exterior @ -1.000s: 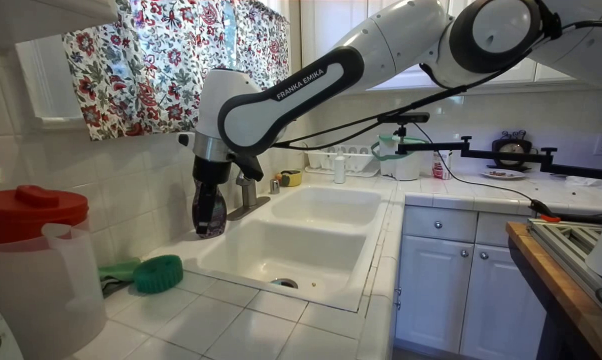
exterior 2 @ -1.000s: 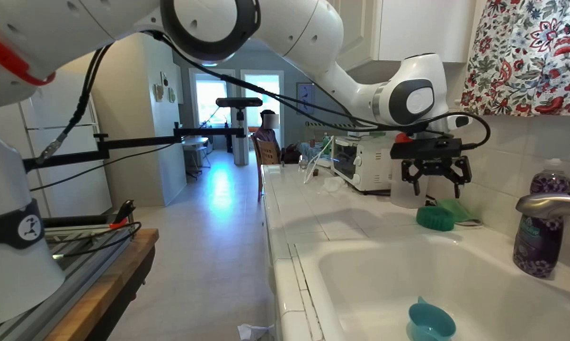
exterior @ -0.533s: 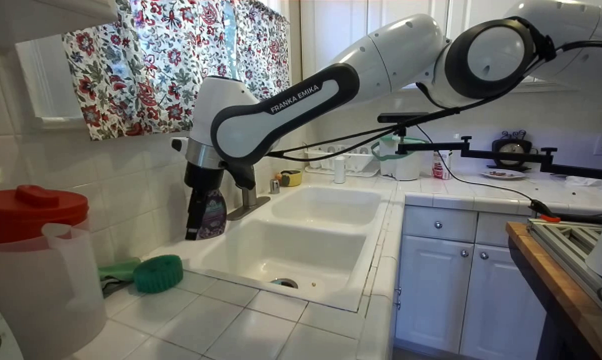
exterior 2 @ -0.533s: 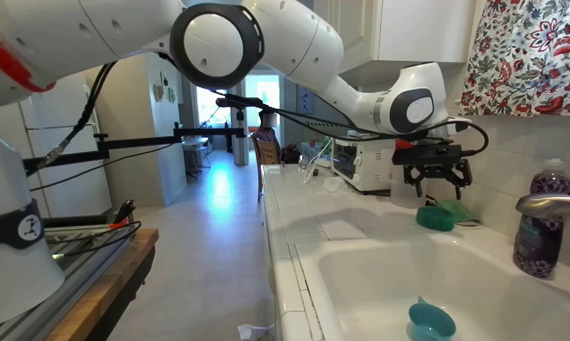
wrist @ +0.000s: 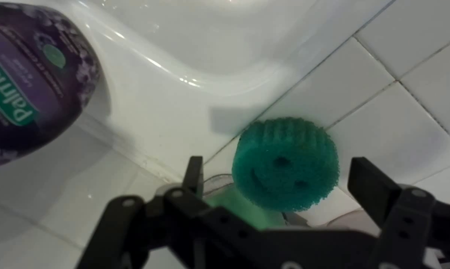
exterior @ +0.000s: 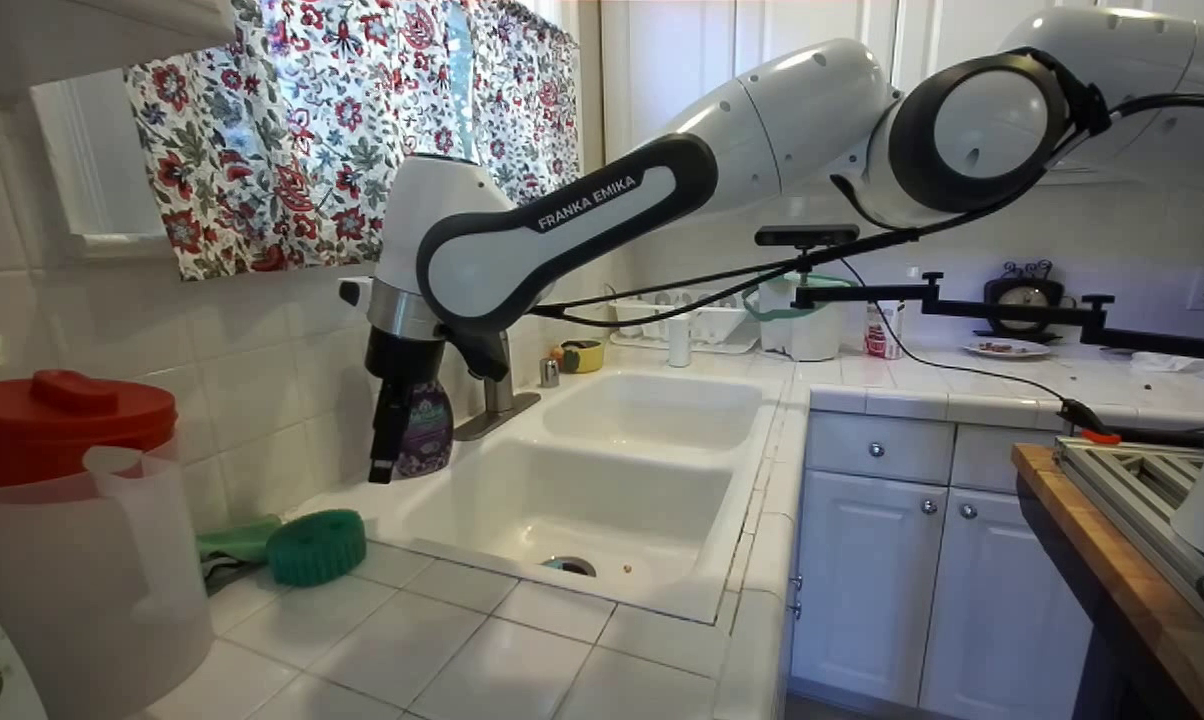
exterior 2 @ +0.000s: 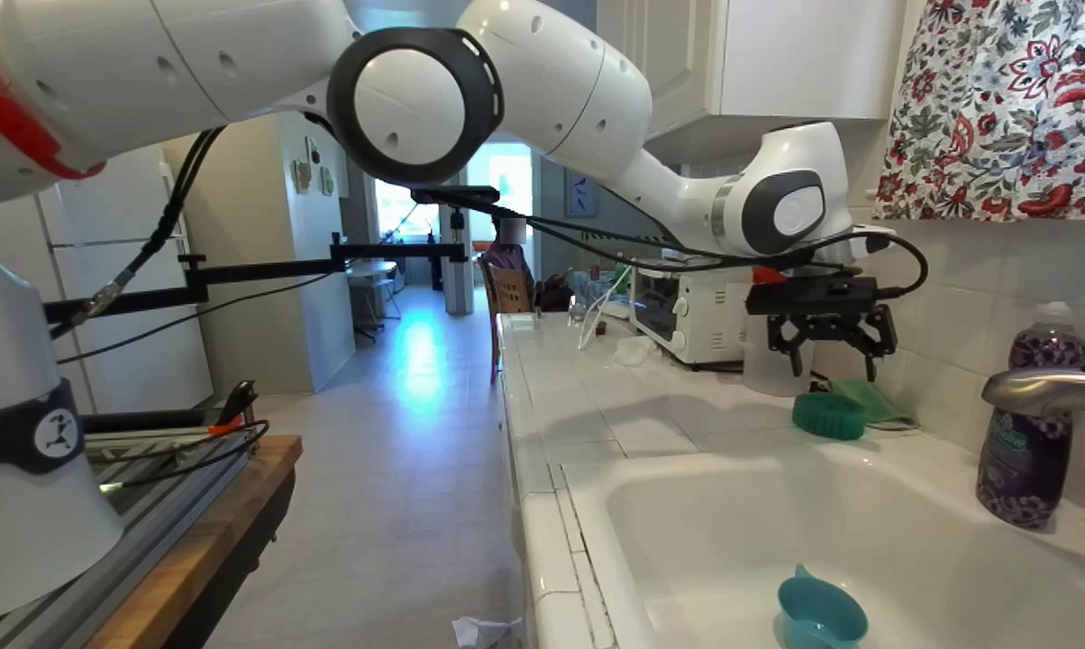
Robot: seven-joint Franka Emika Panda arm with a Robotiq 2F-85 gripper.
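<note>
The fingers (wrist: 193,175) stand wide apart, higher than the sponge (wrist: 284,164), which shows between them in the wrist view. It lies on the bench (wrist: 408,127), just beside the sink (exterior 2: 777,523). The bottle (exterior 2: 1025,469) stands upright near the tap (exterior 2: 1061,394); a cup (exterior 2: 822,613) lies in the sink.

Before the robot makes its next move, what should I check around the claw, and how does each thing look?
1. Is the claw open? Ok: its fingers stand apart, with nothing held.
2. Is the green sponge in sight? Ok: it shows between the fingers in the wrist view.
3. Is the claw off the sponge? Ok: it hangs higher, with a gap in both exterior views.
4. Is the purple bottle upright? Ok: it stands at the sink's edge, apart from the claw.
5. Is the light-green item free of the sponge? Cannot tell: the sponge partly hides it.
</note>
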